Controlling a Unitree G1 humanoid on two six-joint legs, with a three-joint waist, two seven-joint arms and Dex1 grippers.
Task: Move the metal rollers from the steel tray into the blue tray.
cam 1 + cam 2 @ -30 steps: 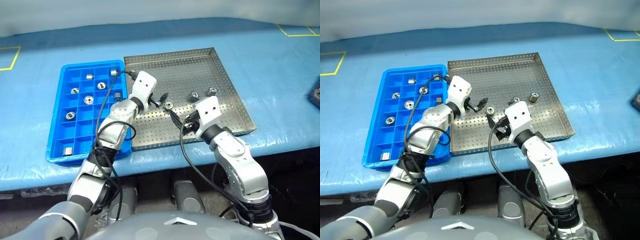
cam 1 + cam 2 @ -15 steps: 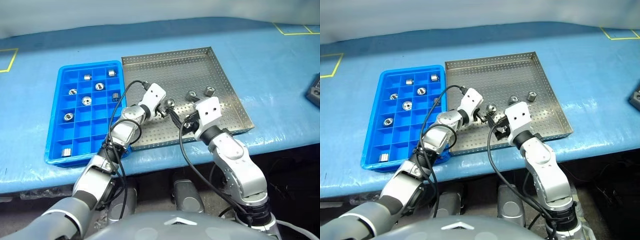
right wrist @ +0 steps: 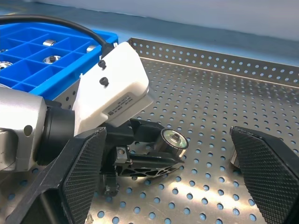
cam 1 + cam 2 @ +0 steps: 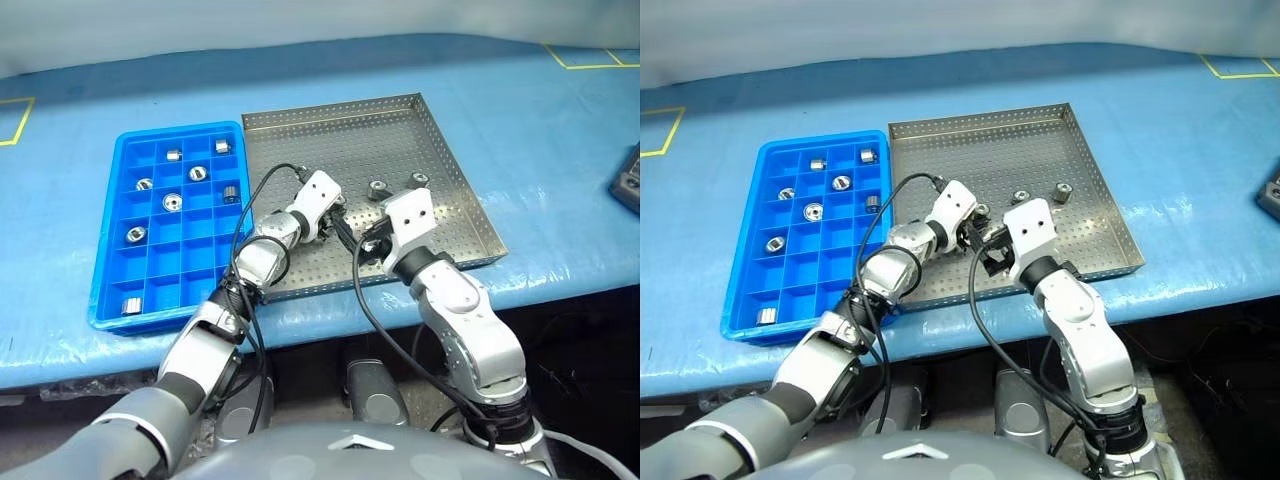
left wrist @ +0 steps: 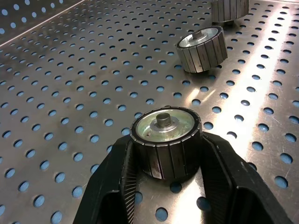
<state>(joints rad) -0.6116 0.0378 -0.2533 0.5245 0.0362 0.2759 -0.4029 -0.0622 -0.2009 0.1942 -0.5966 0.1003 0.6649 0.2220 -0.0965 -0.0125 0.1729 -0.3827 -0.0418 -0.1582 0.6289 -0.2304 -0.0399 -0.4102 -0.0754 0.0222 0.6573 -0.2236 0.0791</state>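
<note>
Left eye view takes in a blue-covered table (image 4: 560,150) with yellow tape marks at its far corners. On it the steel tray (image 4: 400,130), square and perforated, sits at centre, with the blue tray (image 4: 112,290) touching its rim at the 9 o'clock side. A dark object (image 4: 628,180) lies at the table's 3 o'clock edge, too cut off to identify.

Eight rollers lie in the blue tray's compartments, most in the far half, one (image 4: 131,306) near the front corner. In the steel tray, two loose metal rollers (image 4: 379,189) rest right of centre, a second one (image 4: 420,180) just beside the first at its 3 o'clock.

The left gripper (image 5: 164,163) is down on the steel tray's floor near the middle, its two black fingers clamped against the ribbed sides of a third roller (image 5: 164,140), which stands flat on the perforated metal. In the left wrist view the two loose rollers lie beyond it, well apart from the grip.

The right gripper (image 3: 177,186) hovers just at the 4 o'clock side of the left one, jaws spread wide and empty, its wrist body partly blocking the tray's near middle in the eye views.
</note>
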